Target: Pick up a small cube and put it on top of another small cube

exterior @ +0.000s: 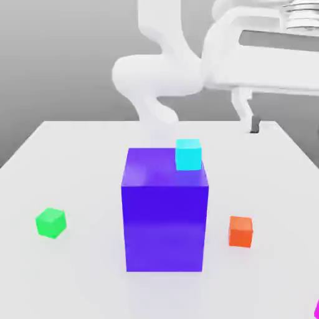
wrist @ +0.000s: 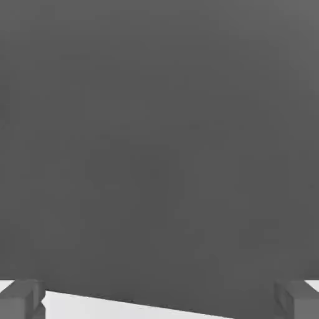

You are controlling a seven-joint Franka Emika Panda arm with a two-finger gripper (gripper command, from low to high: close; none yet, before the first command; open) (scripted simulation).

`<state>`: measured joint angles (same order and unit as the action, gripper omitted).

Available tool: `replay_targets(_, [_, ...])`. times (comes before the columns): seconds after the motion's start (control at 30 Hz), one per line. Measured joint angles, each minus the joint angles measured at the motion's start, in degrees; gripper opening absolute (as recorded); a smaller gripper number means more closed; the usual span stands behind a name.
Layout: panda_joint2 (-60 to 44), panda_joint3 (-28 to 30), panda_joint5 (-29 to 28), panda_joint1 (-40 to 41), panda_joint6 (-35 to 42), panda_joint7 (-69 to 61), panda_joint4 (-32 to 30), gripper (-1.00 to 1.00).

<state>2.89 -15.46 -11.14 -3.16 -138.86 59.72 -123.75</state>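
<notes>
The small magenta cube [exterior: 317, 309] shows as a sliver at the near edge of the table, at the exterior view's far right. A green cube [exterior: 50, 222] lies on the exterior view's left and an orange cube [exterior: 240, 231] on its right. A cyan cube [exterior: 188, 154] appears at the back right top corner of the large blue-purple block [exterior: 164, 218]; I cannot tell whether it rests on the block or stands behind it. My gripper [exterior: 254, 123] hangs over the table's far right, well away from every cube. In the hand view the gripper [wrist: 161, 302] is open, with nothing between its fingertips [wrist: 22, 299].
The tall blue-purple block stands in the middle of the white table [exterior: 81, 156], between the green and orange cubes. The white arm [exterior: 162, 75] arches over the back of the table. A grey wall lies behind.
</notes>
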Motion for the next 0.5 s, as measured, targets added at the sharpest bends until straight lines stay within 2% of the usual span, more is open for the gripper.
replay_targets(0.27, [-16.54,-1.45,-4.08,-5.3,-2.79,5.22,3.09,0.0])
replay_targets(0.5, [-30.4,-2.89,-4.94,-10.01,-5.69,8.0,5.64,0.0])
